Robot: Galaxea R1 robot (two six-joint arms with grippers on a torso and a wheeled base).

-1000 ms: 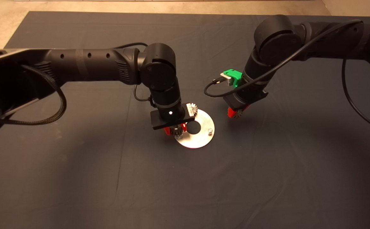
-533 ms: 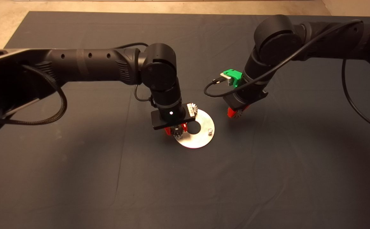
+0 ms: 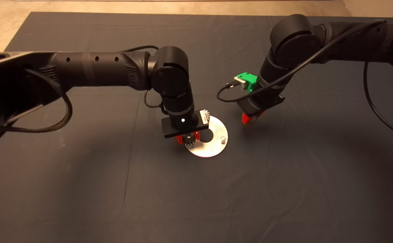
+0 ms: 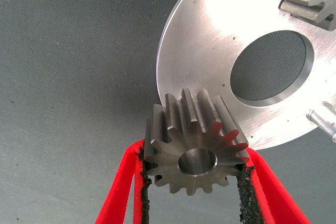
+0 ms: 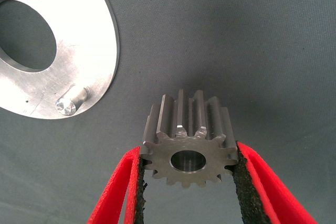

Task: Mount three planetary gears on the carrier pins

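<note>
**Two gears in hand, one seated, above the carrier disc**

From my remote station I see the left gripper (image 3: 188, 139) poised over the near-left rim of the carrier disc (image 3: 213, 150), its red fingers (image 4: 123, 182) clamped on a planetary gear (image 4: 195, 148) by its toothed sides. In the left wrist view that gear hangs with its centre hole open towards the camera, overlapping the disc's edge; whether it touches the disc I cannot tell. The pin beneath it is hidden by the gear and the gripper.

The disc lies flat on the dark mat (image 3: 81, 185) that covers the desk, near the middle of the scene, its large central hole (image 3: 206, 135) showing the mat through it. A second gear (image 3: 205, 115) sits at the disc's far side, partly hidden behind the left wrist; the left wrist view catches only its teeth at the frame's corner. One bare carrier pin (image 3: 222, 138) stands upright on the disc's right side, with nothing on it.

The right gripper (image 3: 250, 119) hangs over the mat just right of the disc and slightly farther back, clear of it. Its fingers (image 5: 262, 182) are closed on a third gear (image 5: 188, 140), gripped across the teeth, hole facing the camera. The right wrist view shows the bare pin and the disc's rim apart from this gear, with open mat between them.

Bare floor (image 3: 0, 20) shows beyond the mat's far-left corner.
</note>
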